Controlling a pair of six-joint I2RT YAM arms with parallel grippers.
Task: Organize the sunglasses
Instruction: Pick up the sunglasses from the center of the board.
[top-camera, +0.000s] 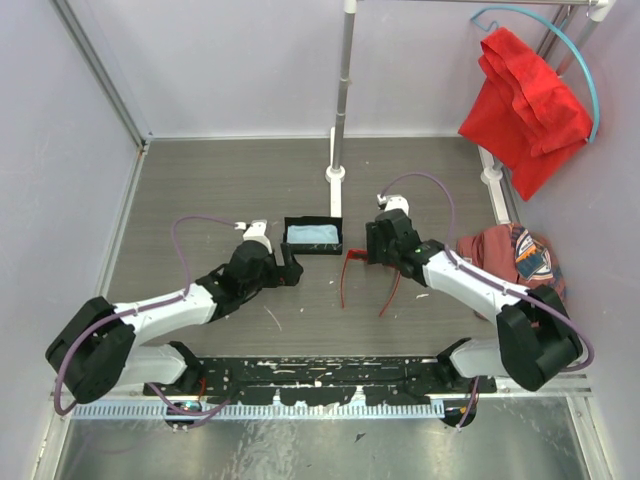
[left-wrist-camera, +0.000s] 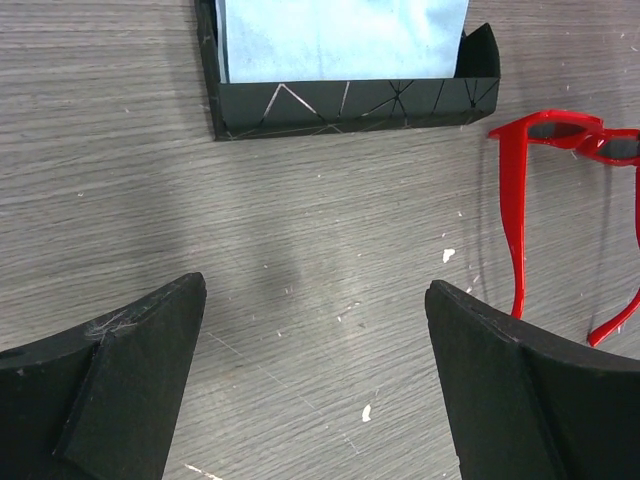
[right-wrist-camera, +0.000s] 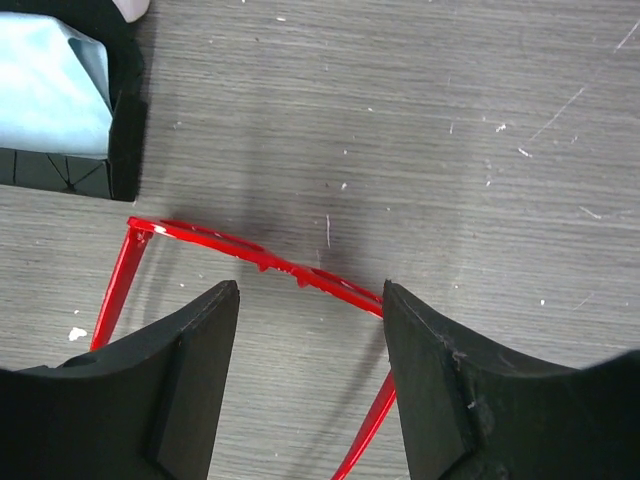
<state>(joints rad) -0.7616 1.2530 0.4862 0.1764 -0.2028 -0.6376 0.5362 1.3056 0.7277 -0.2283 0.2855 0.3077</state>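
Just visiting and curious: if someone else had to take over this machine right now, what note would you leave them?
Left gripper: jaws open, empty, over the table just short of the case.
Right gripper: jaws open, empty, poised over the front of the sunglasses, not gripping.
Sunglasses lie on the table right of the case, arms unfolded; case open, blue cloth inside.
Done: nothing visible. Left: probably grip the sunglasses, fold them, stow them.

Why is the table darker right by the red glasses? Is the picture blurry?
Right wrist view: that's a soft shadow on the table beside the sunglasses, not blur; the grain is sharp. Left wrist view: a fainter shadow patch ahead of the left tool.
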